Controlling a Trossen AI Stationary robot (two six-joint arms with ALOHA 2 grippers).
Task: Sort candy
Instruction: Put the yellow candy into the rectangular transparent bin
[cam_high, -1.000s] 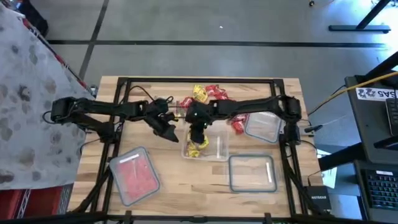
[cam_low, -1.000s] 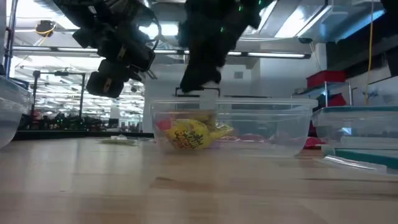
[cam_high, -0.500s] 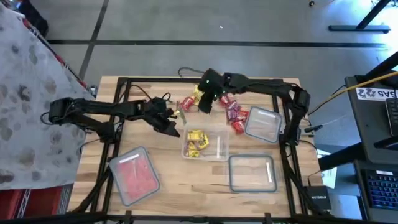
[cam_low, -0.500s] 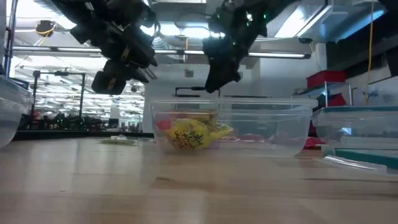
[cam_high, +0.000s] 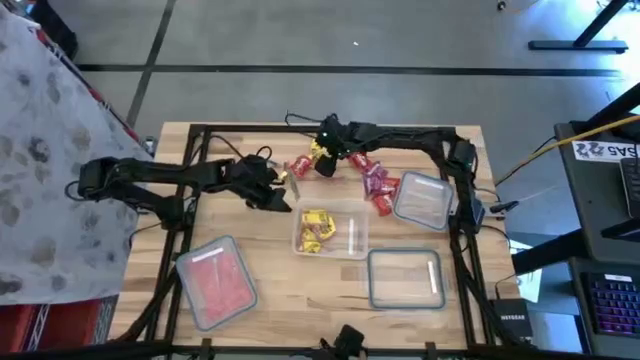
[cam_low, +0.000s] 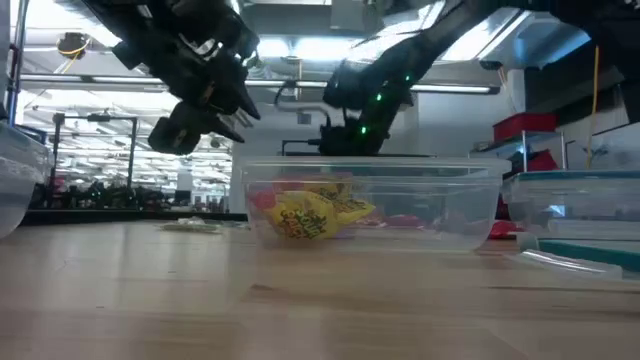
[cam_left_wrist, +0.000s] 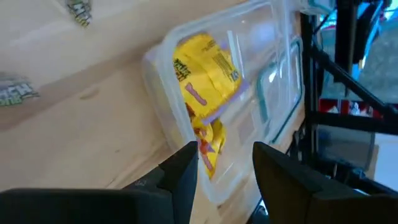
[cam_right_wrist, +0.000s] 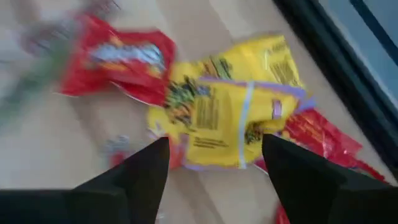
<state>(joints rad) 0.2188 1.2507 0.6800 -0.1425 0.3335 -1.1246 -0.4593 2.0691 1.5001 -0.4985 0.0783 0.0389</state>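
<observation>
Four clear plastic containers sit on the pale wooden surface (cam_high: 270, 290), which is ringed by a black frame and stands on a grey floor; across it, the low view shows a bright room with ceiling lights and shelving. We see one container near the left front corner holding red candy (cam_high: 213, 283), a centre container (cam_high: 352, 235) holding yellow candy (cam_high: 316, 228), an empty one (cam_high: 405, 277) at the right front and another (cam_high: 424, 199) at the right. Loose candy lies at the back of the surface: yellow packets (cam_high: 321, 152) and red packets (cam_high: 375, 183), shiny and crinkled, in a scattered line. Our right hand (cam_high: 327, 163) hovers over the loose yellow packet (cam_right_wrist: 233, 118), fingers apart and empty. Our left hand (cam_high: 280, 202) is just left of the centre container, fingers apart, holding nothing.
</observation>
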